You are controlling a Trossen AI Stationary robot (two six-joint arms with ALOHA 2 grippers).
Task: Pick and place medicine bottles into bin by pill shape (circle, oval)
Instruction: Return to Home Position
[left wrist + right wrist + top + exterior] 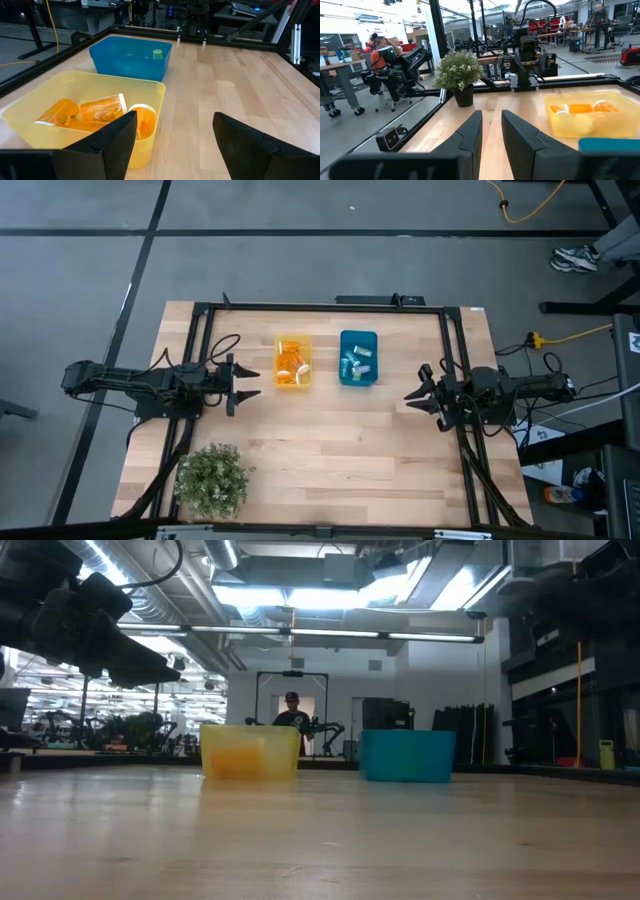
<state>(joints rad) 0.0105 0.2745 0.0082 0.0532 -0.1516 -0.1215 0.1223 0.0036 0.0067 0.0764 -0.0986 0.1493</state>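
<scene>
Several orange medicine bottles [102,109] lie on their sides in the yellow bin [292,362]. Clear and teal bottles [357,362] lie in the blue bin [358,340] to its right. Both bins stand on the wooden table toward its far edge. My left gripper [250,383] hangs open just left of the yellow bin, pointing toward the table's right, with nothing between its fingers [175,116]. My right gripper [412,395] hangs slightly open and empty right of the blue bin, pointing toward the table's left [491,114].
A potted plant [212,478] stands at the table's near left corner. A black frame rail [320,306] runs round the table. Bare wood lies between the bins and the near edge. People sit and stand in the room beyond [382,52].
</scene>
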